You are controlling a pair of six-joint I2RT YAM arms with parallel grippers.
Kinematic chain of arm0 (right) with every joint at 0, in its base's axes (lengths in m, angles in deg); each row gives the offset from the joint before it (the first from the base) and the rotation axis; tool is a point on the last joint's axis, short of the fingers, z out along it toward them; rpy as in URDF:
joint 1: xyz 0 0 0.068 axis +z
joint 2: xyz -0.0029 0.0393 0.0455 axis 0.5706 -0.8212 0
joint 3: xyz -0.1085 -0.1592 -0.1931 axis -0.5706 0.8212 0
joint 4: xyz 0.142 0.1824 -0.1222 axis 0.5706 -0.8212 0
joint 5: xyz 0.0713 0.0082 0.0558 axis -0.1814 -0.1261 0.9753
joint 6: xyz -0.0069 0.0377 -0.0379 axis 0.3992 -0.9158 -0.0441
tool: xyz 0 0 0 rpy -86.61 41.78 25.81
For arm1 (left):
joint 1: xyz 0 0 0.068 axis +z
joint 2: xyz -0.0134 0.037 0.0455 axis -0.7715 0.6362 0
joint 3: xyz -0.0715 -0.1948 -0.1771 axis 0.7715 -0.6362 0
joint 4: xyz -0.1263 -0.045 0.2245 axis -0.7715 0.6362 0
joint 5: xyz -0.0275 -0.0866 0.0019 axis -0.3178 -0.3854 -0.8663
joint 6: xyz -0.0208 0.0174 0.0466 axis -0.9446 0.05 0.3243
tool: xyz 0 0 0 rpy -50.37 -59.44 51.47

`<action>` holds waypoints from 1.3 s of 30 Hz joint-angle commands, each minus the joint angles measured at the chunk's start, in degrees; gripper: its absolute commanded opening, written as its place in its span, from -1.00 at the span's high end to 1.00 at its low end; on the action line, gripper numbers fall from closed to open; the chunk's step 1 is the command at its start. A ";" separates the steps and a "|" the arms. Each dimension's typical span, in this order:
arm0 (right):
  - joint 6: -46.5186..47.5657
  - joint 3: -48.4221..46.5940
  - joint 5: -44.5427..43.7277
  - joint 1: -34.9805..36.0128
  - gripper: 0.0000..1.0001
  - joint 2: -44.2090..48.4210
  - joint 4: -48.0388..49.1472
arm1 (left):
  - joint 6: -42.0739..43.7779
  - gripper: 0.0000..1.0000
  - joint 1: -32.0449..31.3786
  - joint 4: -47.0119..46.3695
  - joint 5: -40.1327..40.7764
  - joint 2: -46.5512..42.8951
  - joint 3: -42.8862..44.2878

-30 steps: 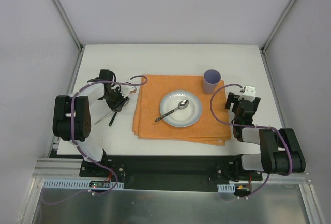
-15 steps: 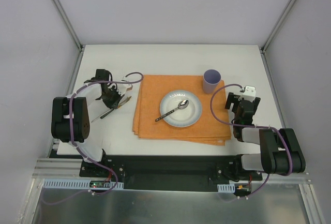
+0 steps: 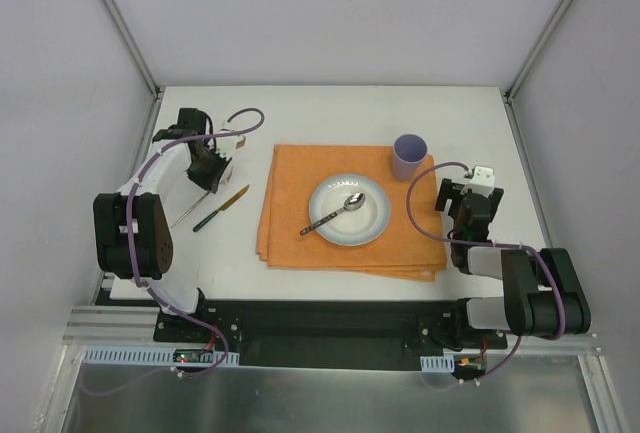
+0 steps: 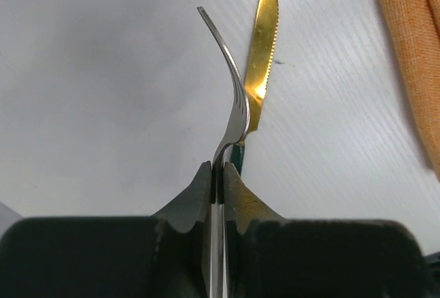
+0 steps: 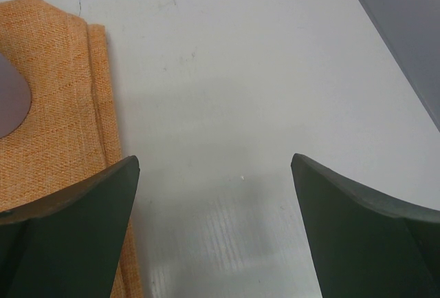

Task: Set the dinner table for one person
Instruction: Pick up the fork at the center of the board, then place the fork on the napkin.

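Dinner table (image 3: 330, 113) is the wide white surface under everything, and it is partly laid. The left gripper (image 4: 217, 174) is clamped on a silver fork (image 4: 234, 98). Its dark fingers (image 4: 196, 195) are pressed flat against the neck of the fork, and the curved tines reach away from the wrist camera. Just beside the fork, a knife (image 4: 261, 57) with a gold serrated blade and a dark green handle lies flat on the white top. The two do not touch, and the fork has cleared the surface. From above, the left gripper (image 3: 208, 175) sits near the left edge of the table. The fork (image 3: 190, 208) slants back toward the near side, and the knife (image 3: 222, 209) lies between it and the orange placemat (image 3: 290, 223). On the mat stand a pale plate (image 3: 372, 228) with a spoon (image 3: 335, 213) across it and a purple cup (image 3: 408, 156) at the far right corner. We judge the step in hand to be placing the fork. The next move calls for a short carry rightward to the strip of mat left of the plate, and a flat release. The knife and spoon look unplaced. The left arm reaches far forward along the left side, with its wrist bent back toward the base. The right gripper (image 5: 214, 167) stands wide apart and holds nothing, over bare table just right of the mat. The right arm is folded close to its base.
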 commanded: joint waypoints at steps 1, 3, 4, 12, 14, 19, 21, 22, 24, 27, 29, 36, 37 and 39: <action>-0.11 -0.16 -0.85 0.07 -0.93 0.75 3.44 | -12.05 1.00 -5.03 9.67 4.40 -3.97 6.07; -0.11 -0.16 -0.77 -0.01 -0.93 0.75 3.53 | -17.75 1.00 -8.46 11.35 7.03 -4.59 7.58; -0.11 -0.16 -0.77 -0.01 -0.93 0.75 3.44 | -19.96 1.00 -9.60 11.52 8.35 -4.68 9.24; -0.11 -0.16 -0.77 -0.01 -0.93 0.75 3.44 | -45.88 1.00 -15.94 13.81 11.79 0.41 20.49; -0.11 -0.16 -0.77 -0.01 -0.93 0.75 3.53 | -49.06 1.00 -16.38 15.74 10.74 3.47 23.04; -0.11 -0.16 -0.77 -0.01 -0.93 0.75 3.35 | -57.59 1.00 -16.47 19.53 9.50 9.12 24.99; -0.11 -0.16 -0.77 -0.01 -0.93 0.75 3.44 | -59.00 1.00 -16.64 19.35 9.07 9.65 24.72; -0.11 -0.08 -0.77 -0.01 -0.93 0.75 3.44 | -58.66 1.00 -16.82 19.35 8.45 10.00 24.81; -0.11 -0.16 -0.77 0.07 -0.93 0.66 3.53 | -57.79 1.00 -17.61 19.35 8.71 10.79 24.90; -0.02 -0.16 -0.77 0.07 -0.93 0.75 3.44 | -55.07 1.00 -19.27 19.17 10.73 12.02 24.55; -0.11 -0.16 -0.77 0.07 -0.93 0.66 3.53 | -53.66 1.00 -19.98 19.00 11.35 12.72 23.85; -0.11 -0.16 -0.77 -0.01 -0.93 0.75 3.44 | -49.96 1.00 -22.79 10.92 10.91 10.79 12.97; -0.11 -0.16 -0.77 -0.01 -0.93 0.75 3.44 | -50.04 1.00 -23.41 8.65 10.65 10.70 12.16; -0.11 -0.16 -0.68 -0.01 -0.93 0.75 3.44 | -50.83 1.00 -23.85 7.75 10.38 11.14 11.36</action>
